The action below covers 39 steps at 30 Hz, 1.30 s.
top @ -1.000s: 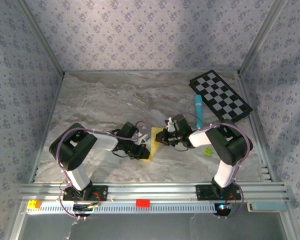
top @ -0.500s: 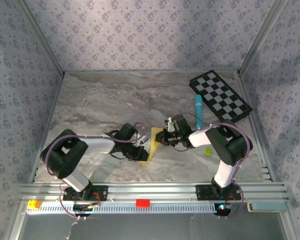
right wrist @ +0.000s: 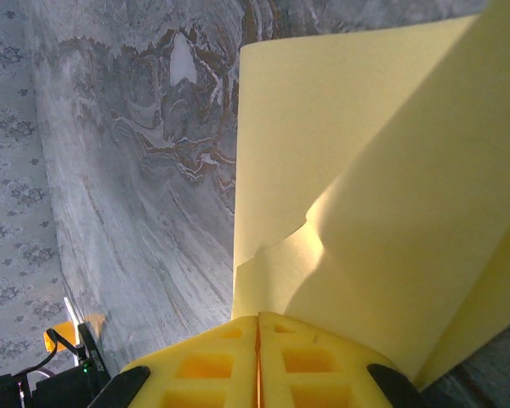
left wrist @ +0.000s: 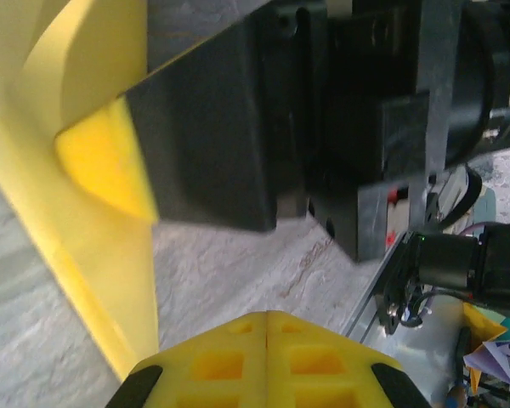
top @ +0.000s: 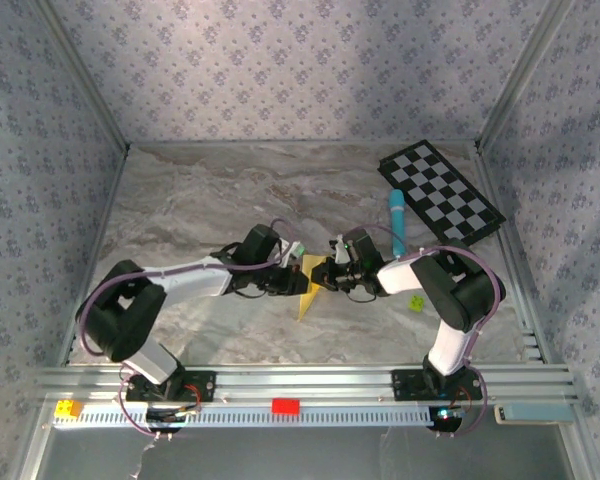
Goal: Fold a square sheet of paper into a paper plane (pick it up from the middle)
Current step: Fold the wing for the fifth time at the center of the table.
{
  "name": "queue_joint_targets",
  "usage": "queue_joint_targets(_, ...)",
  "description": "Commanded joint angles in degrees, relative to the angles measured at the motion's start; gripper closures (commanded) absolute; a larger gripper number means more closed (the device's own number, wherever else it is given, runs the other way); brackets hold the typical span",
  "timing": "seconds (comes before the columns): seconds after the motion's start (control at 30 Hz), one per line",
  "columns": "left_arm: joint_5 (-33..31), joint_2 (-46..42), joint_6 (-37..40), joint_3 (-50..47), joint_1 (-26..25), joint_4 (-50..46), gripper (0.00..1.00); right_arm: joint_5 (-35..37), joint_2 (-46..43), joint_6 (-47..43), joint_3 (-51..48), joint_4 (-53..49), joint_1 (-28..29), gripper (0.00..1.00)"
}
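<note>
Presently, item one: the square sheet of paper [top: 306, 287], yellow, already creased into a narrow wedge, standing on edge on the marble tabletop [top: 200, 200] to the near left of the light-blue marker [top: 396, 222] and apart from it. Item two: the right gripper [right wrist: 257, 338], on the marker's side of the sheet. Its yellow pads [right wrist: 204, 365] meet at a seam and the paper rises straight out of that seam, so it reads as pinching the sheet. Item three: the left gripper [left wrist: 266, 336], on the side of the sheet away from the marker, facing the right one. Its pads are pressed together too, with the sheet running past just beside them; whether any paper is caught between them cannot be made out. Also logged: a checkered board [top: 440, 190] beyond the marker and a small yellow-green ball [top: 417, 301] nearer than it. Risks, as judged: the upright sheet apparently hangs from a single pinch, so a push from the left gripper may slide it through the pads, crumple its edge, or set the next crease off the centre line. The two grippers sit so close that a slightly misjudged approach could knock one against the other.
</note>
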Motion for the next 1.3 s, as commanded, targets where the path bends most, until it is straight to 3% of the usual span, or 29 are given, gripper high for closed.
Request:
queue_joint_targets(0.0,-0.13,2.97,-1.29,2.1,-1.37,1.69,0.96,5.81,2.61,-0.82,-0.65,-6.23,0.32,0.9)
queue_joint_targets(0.5,-5.16,10.58,2.11,2.51,-5.15,-3.44,0.98,6.14,2.35,-0.78,-1.01,-6.49,0.35,0.9)
queue_joint_targets(0.83,-1.72,9.86,-1.23,-3.61,-5.73,0.74,0.96,6.38,2.7,-0.91,-1.38,-6.51,0.24,0.9)
queue_joint_targets(1.27,-0.25,5.14,-1.33,-7.06,-5.85,-2.64,0.91,6.74,2.53,-0.98,-1.33,-7.1,0.18,0.9)
